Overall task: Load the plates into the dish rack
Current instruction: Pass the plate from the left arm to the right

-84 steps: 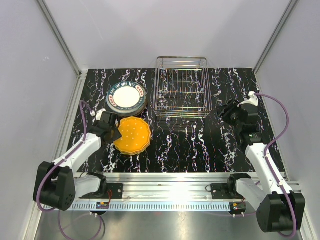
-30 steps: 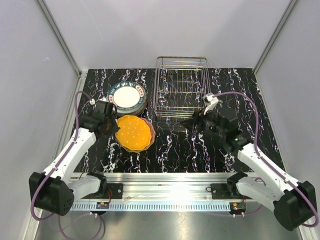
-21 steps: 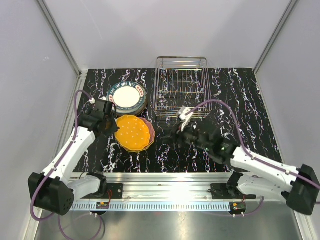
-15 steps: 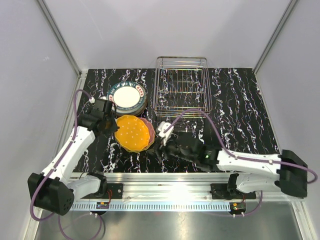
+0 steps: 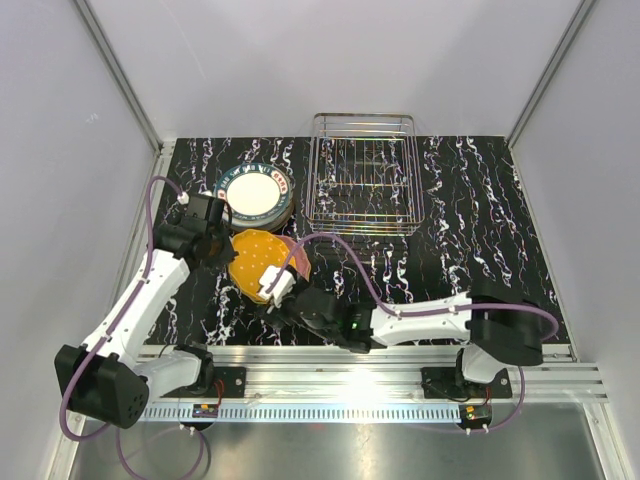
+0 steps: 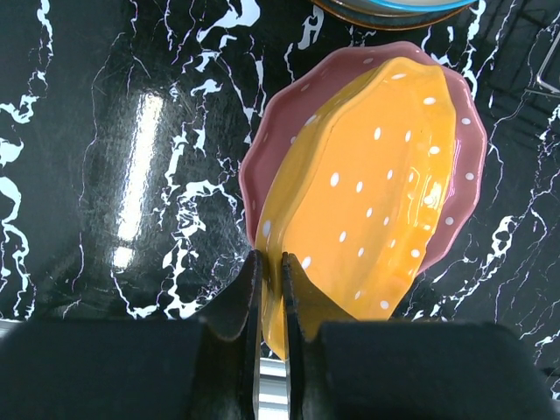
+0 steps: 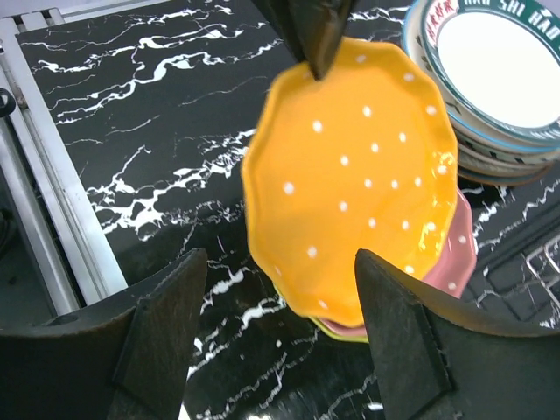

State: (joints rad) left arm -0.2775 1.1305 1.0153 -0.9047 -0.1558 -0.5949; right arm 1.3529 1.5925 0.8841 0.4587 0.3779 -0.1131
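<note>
The left hand [image 6: 269, 284] is closed on the left edge of the orange plate [image 6: 367, 201]. Its two fingers pinch the rim tightly, with only the thickness of the plate between them. The plate has white dots and a scalloped border. It is tilted, with the pinched edge raised, and it stands over a pink plate [image 6: 278, 144] that lies flat on the bench below it.

The right hand [image 7: 278, 262] is wide open and holds nothing. In its wrist view the two dark fingers stand at the lower left and lower right of the frame, and the orange plate fills the middle of the frame between and beyond them. I cannot tell if any finger touches the plate. In the top view this hand is at the lower edge of the orange plate, and its arm reaches across the lower middle of the frame.

A stack of plates [image 5: 255, 195], the top one white with a dark rim, sits just above the orange plate, left of centre. The dish rack [image 5: 362, 172] of thin shiny wire stands at the upper centre of the frame, with no plate in it.

The bench [image 5: 470, 230] is black with white marble veins. Pale grey walls [image 5: 300, 60] close it on three sides, and a metal rail [image 5: 330, 365] runs along the lower edge.
</note>
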